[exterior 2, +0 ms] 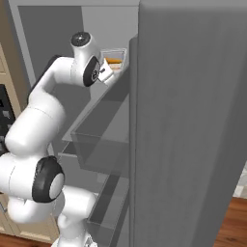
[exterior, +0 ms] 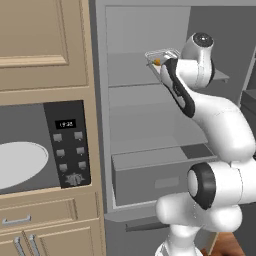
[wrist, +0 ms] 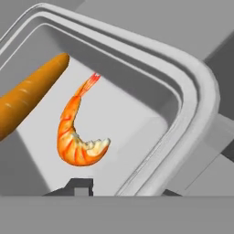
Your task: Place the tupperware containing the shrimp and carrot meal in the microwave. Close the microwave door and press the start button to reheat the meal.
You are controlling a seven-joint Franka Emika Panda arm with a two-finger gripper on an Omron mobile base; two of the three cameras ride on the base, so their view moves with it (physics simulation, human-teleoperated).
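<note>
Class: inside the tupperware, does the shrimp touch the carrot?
Apart. In the hand view, bare container floor shows plainly between the shrimp and the carrot in the tupperware.

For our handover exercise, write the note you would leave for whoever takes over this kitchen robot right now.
Claw: at the rim of the clear rectangular plastic tupperware on an upper fridge shelf; whether it grips cannot be told.
Inside the tupperware: an orange carrot stick and a curled orange shrimp.
Black built-in microwave: cavity open, white round turntable plate bare.
Done: nothing in the microwave yet.
Left: carry the tupperware over, set it on the turntable plate, shut the door, press start.
</note>
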